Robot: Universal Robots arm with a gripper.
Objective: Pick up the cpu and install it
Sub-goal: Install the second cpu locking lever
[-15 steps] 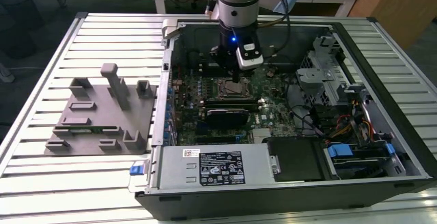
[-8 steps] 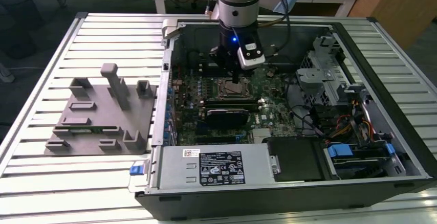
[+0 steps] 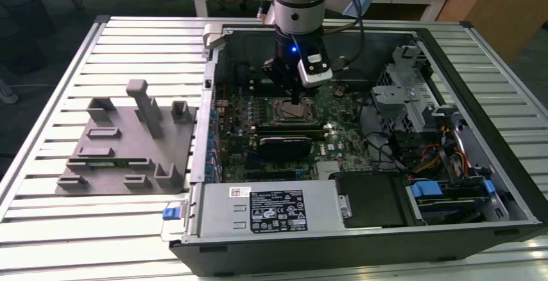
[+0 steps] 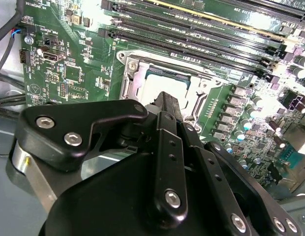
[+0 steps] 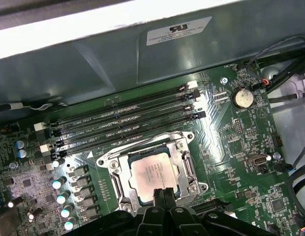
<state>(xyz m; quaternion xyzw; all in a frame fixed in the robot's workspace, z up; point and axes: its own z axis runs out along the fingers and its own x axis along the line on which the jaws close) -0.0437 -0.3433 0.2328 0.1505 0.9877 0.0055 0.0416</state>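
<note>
We saw the cpu (image 5: 154, 173) lying flat inside its socket frame (image 5: 184, 152) on the green motherboard (image 5: 231, 147), its pale metal lid facing up and the silvery frame around it on all sides. The gripper (image 5: 164, 192) hung directly above the near edge of the cpu, its two black fingers (image 5: 159, 194) drawn close together with barely a slit between them; whether their tips touched the lid we could not tell. Nothing was held between them. In the second wrist view the gripper (image 4: 165, 101) covered most of the cpu (image 4: 167, 78), leaving a bright strip of lid inside the socket frame (image 4: 130, 73). Beside the socket frame ran the long black memory slots (image 5: 128, 120) (four parallel rows), and a round coin battery (image 5: 242, 97) sat further along the motherboard. In the exterior view the gripper (image 3: 294, 95) reached down into the open computer case (image 3: 360, 246), over the cpu (image 3: 294, 109). Beside the case, on the slatted worktop (image 3: 128, 34), stood a grey tray (image 3: 128, 146).
</note>
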